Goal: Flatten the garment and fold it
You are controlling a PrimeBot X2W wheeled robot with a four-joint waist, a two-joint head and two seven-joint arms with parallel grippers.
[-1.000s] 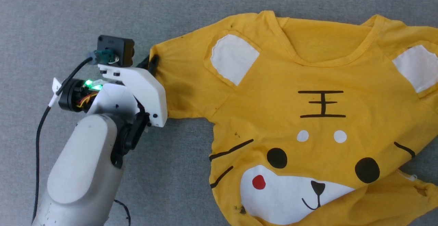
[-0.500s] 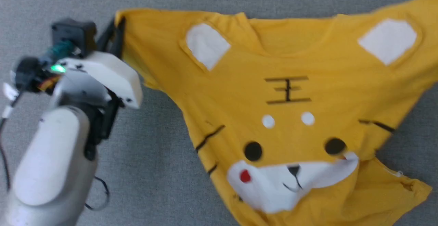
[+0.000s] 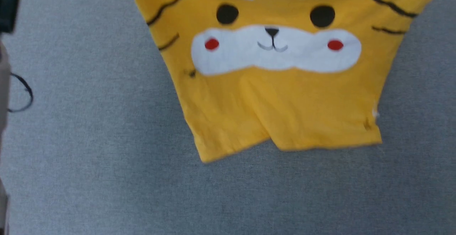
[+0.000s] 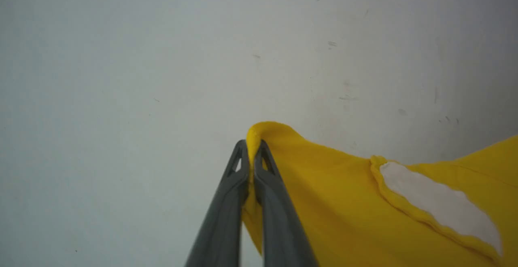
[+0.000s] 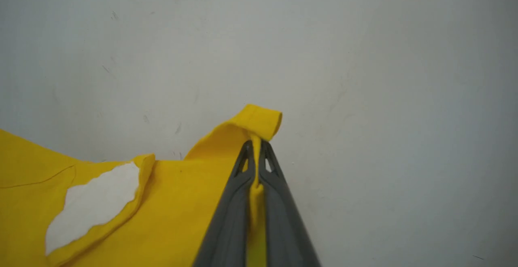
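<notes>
1. Left pincer (image 4: 252,146): jaws shut tight on a yellow fold at the sleeve/shoulder end of the garment (image 3: 278,103). Cloth bulges just past the tips; a white patch (image 4: 437,206) lies off to its right.
2. Btwn the 2 pincers: garment hangs spread, front out, face print (image 3: 274,50) readable & roughly level. Body drops below both pincers toward the grey surface (image 3: 107,174) (floor or counter, can't tell). Can't tell either if the hem (image 3: 285,146) touches it.
3. Right pincer (image 5: 255,149): also clamped shut, on the hemmed cuff (image 5: 263,119), which pokes out just beyond the tips. Second white patch (image 5: 93,206) sits to its left.
4. Progress, my read: pick-up & spread done, flattening only part-way. Hem is uneven, w/ its left corner lower than the right, & there's a crease mid-body. Not yet laid flat, no fold made. Left to do: lay it down smooth, then all the folds.
5. Around: at the head view's left edge, on the left pincer's side, a blurred dark block (image 3: 9,7) & a thin black cable loop (image 3: 25,92). Prob. the arm's own gear, not sure. A pale scuffed wall (image 4: 121,56) stands beyond both pincers.
6. In the way: the cable loop is the one thing near the lay-down zone, well apart from the cloth. Bigger risks, I'd say: narrow grips at the sleeve ends slipping, & the uneven hem landing bunched.
</notes>
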